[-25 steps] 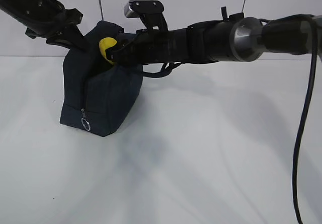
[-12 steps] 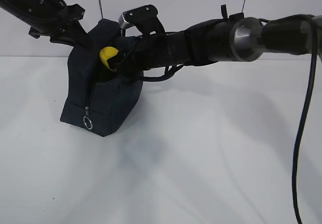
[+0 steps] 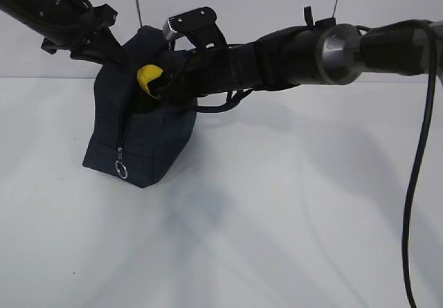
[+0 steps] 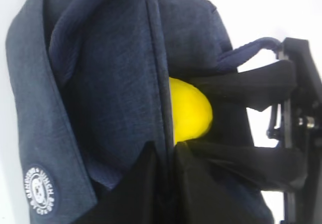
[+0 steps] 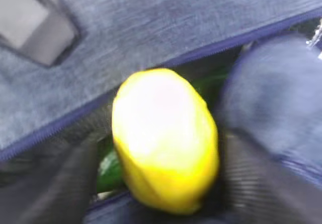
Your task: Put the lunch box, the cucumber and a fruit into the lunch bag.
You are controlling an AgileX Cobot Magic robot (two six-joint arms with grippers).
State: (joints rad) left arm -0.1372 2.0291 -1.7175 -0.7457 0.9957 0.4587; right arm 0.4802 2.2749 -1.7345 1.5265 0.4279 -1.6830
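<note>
**One lemon held at the mouth of the bag**

One yellow lemon sits between the two black fingers of the right gripper, which are closed on it from both sides. The lemon is at the open top of the dark blue lunch bag, partly past the zipper edge. In the right wrist view the lemon fills the middle, and under it a piece of dark green cucumber shows inside the bag. In the left wrist view the lemon shows beside the edge of the fabric, with the right fingers above and below it.

The left gripper is at the upper left side of the bag, and its fingers are closed, pinching the fabric edge so that the opening stands apart. The bag stands on a white table. A silver ring pull hangs low on its front corner. A black cable hangs at the right.
</note>
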